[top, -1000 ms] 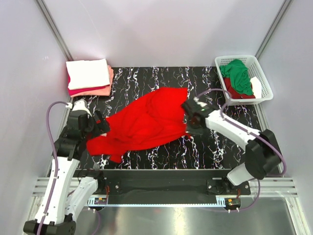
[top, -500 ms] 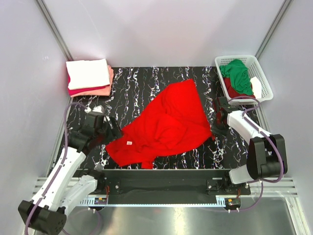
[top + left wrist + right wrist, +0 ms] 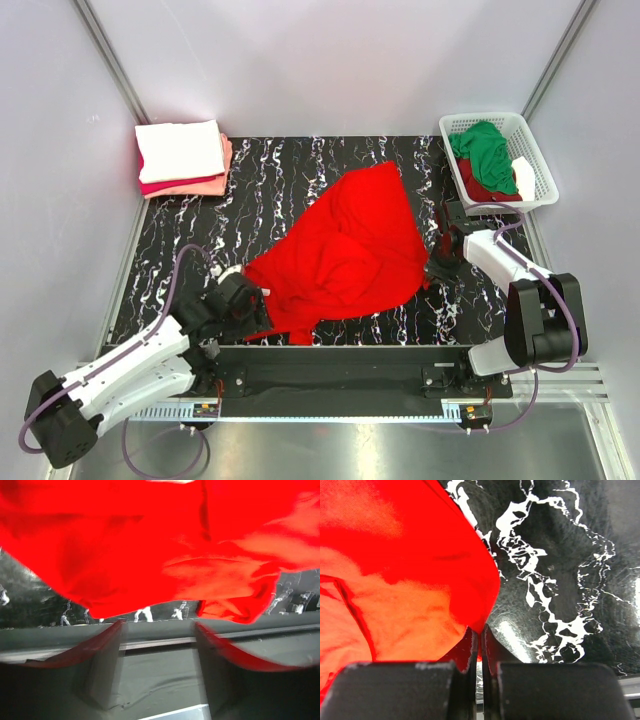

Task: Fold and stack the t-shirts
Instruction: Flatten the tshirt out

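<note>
A bright red t-shirt (image 3: pixel 340 250) lies spread and rumpled across the middle of the black marbled table (image 3: pixel 260 180). My right gripper (image 3: pixel 432 268) is shut on its right edge, and the cloth is pinched between the jaws in the right wrist view (image 3: pixel 480 630). My left gripper (image 3: pixel 258 305) is low at the shirt's near-left corner by the table's front edge. In the left wrist view (image 3: pixel 157 627) its jaws stand wide apart and empty, with the red shirt (image 3: pixel 150 545) just beyond them. A folded stack sits at the back left: white t-shirt (image 3: pixel 180 150) on top, crimson (image 3: pixel 160 186) and salmon pink (image 3: pixel 215 183) beneath.
A white lattice basket (image 3: pixel 545 170) at the back right holds a green shirt (image 3: pixel 485 155), a dark red one (image 3: pixel 490 192) and a bit of white cloth. Grey walls enclose the table. A metal rail runs along the front edge (image 3: pixel 160 642).
The shirt was drawn out to the right and spread. My left gripper has stayed open and dropped back toward the front edge. The right gripper has moved to the right and a little lower.
</note>
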Robot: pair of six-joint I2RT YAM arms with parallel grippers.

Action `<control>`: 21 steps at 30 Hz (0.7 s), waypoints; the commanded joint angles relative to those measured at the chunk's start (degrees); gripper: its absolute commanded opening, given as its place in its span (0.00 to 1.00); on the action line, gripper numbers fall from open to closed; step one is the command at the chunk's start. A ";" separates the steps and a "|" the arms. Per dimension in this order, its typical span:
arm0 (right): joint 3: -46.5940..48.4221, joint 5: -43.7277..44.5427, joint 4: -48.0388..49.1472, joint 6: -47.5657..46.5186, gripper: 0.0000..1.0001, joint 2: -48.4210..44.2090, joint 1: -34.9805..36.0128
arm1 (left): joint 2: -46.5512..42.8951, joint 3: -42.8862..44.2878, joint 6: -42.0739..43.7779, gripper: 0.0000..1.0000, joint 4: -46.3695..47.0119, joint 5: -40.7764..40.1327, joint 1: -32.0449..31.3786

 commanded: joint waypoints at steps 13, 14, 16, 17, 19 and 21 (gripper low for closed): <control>-0.27 -1.91 0.95 -1.26 0.00 -1.55 -0.07 | 9.11 -2.96 -6.30 0.76 4.66 -9.11 -1.89; -0.19 -1.82 0.95 -1.26 0.00 -1.55 -0.16 | 10.16 -2.96 -5.87 0.76 5.01 -9.37 -1.89; -0.19 -1.82 0.87 -1.35 0.00 -1.81 -0.16 | 11.93 -2.35 -5.51 0.69 5.54 -10.51 -1.97; -0.19 -1.82 0.95 -1.35 0.00 -1.72 -0.16 | 12.02 -2.00 -4.73 0.61 5.80 -10.95 -2.06; -0.10 -1.82 1.04 -1.61 0.00 -1.55 -0.16 | 11.85 0.37 -3.67 0.39 5.19 -12.44 -1.97; -0.01 -1.91 1.04 -1.61 0.00 -1.37 -0.16 | 11.49 5.44 -1.83 0.12 2.40 -14.19 -2.06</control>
